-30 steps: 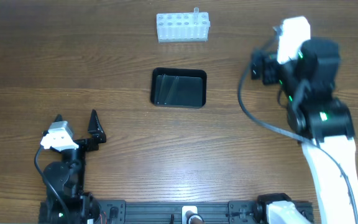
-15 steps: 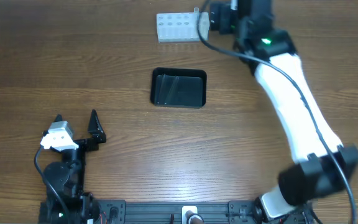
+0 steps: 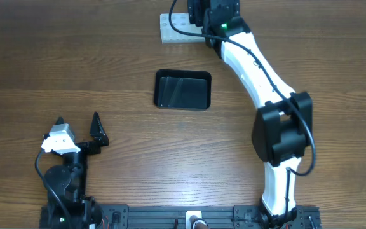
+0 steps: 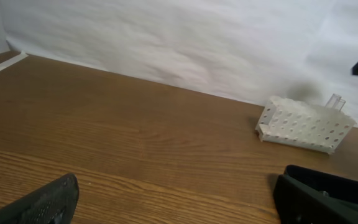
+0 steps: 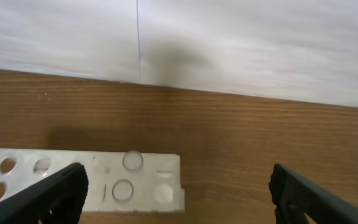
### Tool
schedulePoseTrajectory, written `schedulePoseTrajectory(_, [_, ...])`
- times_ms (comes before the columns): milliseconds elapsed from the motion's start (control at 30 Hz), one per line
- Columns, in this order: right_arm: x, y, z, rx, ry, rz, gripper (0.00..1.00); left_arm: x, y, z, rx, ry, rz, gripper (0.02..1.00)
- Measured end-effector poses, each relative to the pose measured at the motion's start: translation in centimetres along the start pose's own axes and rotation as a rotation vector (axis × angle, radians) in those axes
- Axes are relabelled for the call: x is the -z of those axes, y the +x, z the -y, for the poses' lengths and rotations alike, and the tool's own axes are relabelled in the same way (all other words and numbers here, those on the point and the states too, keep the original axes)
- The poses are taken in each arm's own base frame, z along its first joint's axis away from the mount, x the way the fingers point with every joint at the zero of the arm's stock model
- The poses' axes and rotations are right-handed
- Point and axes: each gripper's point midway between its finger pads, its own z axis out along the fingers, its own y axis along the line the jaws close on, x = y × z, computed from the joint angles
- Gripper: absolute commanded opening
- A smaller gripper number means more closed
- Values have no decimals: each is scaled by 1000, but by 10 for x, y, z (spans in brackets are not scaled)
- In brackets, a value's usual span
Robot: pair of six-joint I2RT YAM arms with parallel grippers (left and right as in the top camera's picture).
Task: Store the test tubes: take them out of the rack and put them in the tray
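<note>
Top view: the left claw [image 3: 77, 121] sits near its base, fingers apart and empty. The black tray [image 3: 159, 89] lies at the middle of the desk [image 3: 56, 57]. Within the last second the right arm has swung from the right side to above the white rack [image 3: 172, 33]. A pick-up appears imminent; none is made. The right wrist view shows the right claw [image 5: 179, 202] spread wide, holding nothing, over a tube [image 5: 132, 160] standing in the rack, which the arm covers from above.

Lab bench [image 3: 75, 63] with test-tube rack [image 3: 173, 32]
</note>
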Motion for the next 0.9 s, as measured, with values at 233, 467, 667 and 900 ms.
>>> schedulePoseTrajectory(233, [-29, 25, -13, -3, 8, -22, 888, 0, 0, 0, 0, 0, 0, 998])
schedulePoseTrajectory(467, [-45, 50, -25, -18, 7, -64, 871, 0, 0, 0, 0, 0, 0, 996])
schedulePoseTrajectory(667, [-47, 57, -36, -14, -6, -70, 787, 0, 0, 0, 0, 0, 0, 998])
schedulePoseTrajectory(900, [-47, 57, -41, -14, -12, -66, 713, 0, 0, 0, 0, 0, 0, 996])
